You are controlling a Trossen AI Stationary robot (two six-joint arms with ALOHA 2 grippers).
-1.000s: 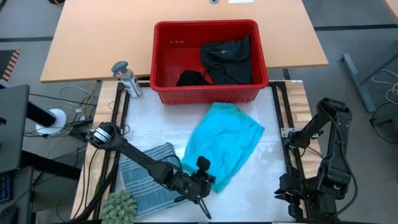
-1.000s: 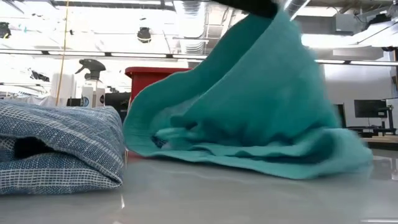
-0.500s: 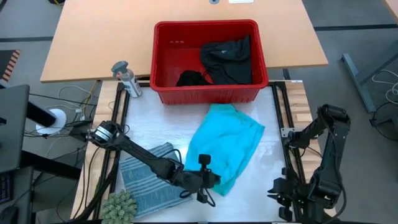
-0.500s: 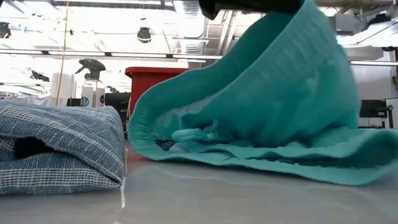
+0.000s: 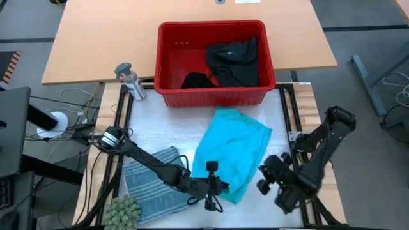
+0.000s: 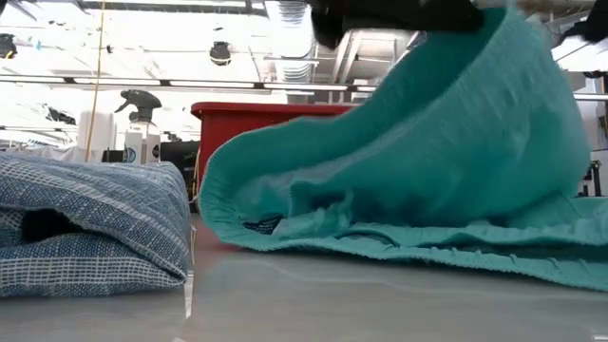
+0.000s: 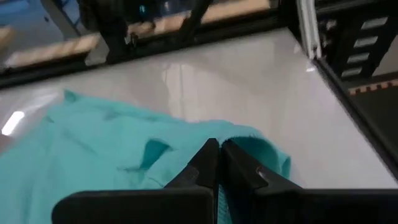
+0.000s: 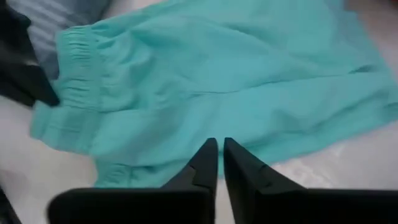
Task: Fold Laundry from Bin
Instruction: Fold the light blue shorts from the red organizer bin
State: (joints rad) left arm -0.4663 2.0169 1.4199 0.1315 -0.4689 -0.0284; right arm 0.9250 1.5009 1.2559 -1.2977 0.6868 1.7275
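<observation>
Left gripper (image 5: pixel 217 190) clenched on the turquoise garment (image 5: pixel 231 152) lifting its near edge, right gripper (image 5: pixel 267 180) closed beside it, folded striped garment (image 5: pixel 151 182) left, black laundry (image 5: pixel 233 61) in red bin (image 5: pixel 167 51), spray bottle (image 5: pixel 130 80) nearby

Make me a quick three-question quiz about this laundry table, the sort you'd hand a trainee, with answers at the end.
1. True or false: the red bin has no clothes left in it.
2. Which garment is the left gripper pinching: A) the striped one, B) the turquoise one, C) a black one?
3. Fill the gap: the folded striped garment lies on the table beside a small spiky ____.

Key
1. False: black garments lie inside.
2. B: its fingers are shut on the near edge of the turquoise garment, while the right gripper hovers, shut, at its other side.
3. Plant.
</observation>
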